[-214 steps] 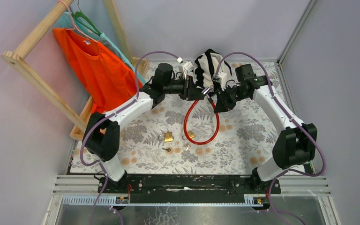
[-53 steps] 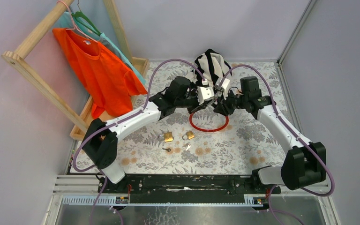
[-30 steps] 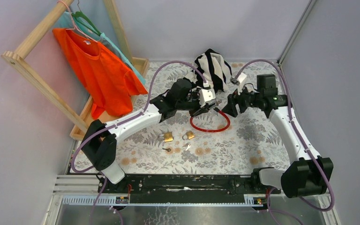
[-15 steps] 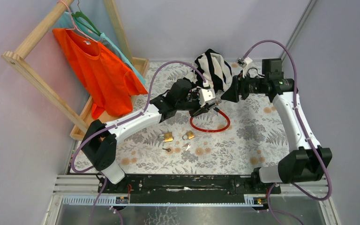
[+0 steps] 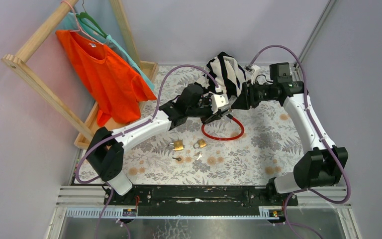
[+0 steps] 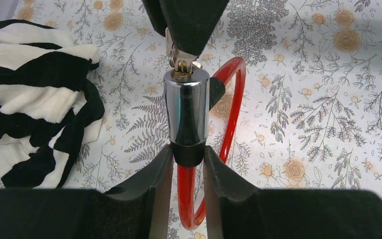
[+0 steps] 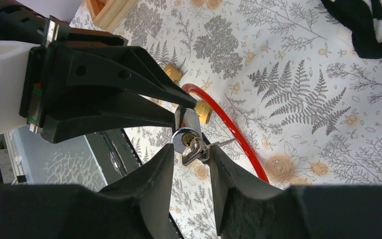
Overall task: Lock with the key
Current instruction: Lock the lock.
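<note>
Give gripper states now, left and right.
Left gripper: closed, holding the lock barrel.
Right gripper: closing on the key in that barrel.

Orange shirt on wooden rack, striped cloth, floral tablecloth

1 red cable-loop lock; nr side of it: 2 sm. brass padlocks, 2 loose metal keys.

The left gripper clamps the dark collar beneath a chrome cylindrical lock body on a red looped cable. Directly ahead, the right gripper is closing on a silver metal key seated in the lock's end. A black-and-white striped cloth lies at the back.
</note>
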You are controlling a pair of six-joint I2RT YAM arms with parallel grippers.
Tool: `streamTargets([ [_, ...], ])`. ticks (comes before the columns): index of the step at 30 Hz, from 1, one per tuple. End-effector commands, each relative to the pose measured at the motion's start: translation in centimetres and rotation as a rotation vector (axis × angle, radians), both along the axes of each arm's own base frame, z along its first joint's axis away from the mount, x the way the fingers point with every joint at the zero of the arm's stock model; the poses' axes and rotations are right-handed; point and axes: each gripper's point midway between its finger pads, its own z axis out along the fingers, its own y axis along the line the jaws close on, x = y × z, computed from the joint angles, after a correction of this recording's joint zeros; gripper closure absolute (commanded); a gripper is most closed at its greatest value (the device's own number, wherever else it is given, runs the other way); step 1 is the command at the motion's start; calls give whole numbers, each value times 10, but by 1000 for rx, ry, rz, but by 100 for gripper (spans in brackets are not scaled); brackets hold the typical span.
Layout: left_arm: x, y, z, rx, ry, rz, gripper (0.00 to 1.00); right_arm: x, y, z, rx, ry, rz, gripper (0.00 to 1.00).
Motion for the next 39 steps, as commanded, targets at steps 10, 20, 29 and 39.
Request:
streamTargets([
  [10,-8,2,-12,23,41,-2,100,-1,3,0,-43,-43,58,73],
  [20,-12,3,-13,36,44,-29,100,4,2,-6,-91,-165,193,78],
  [29,-20,3,-16,48,53,-83,100,9,-2,-7,-171,-443,414,78],
  [39,-24,1,-19,63,72,-110,100,16,-3,-12,-223,-618,598,76],
])
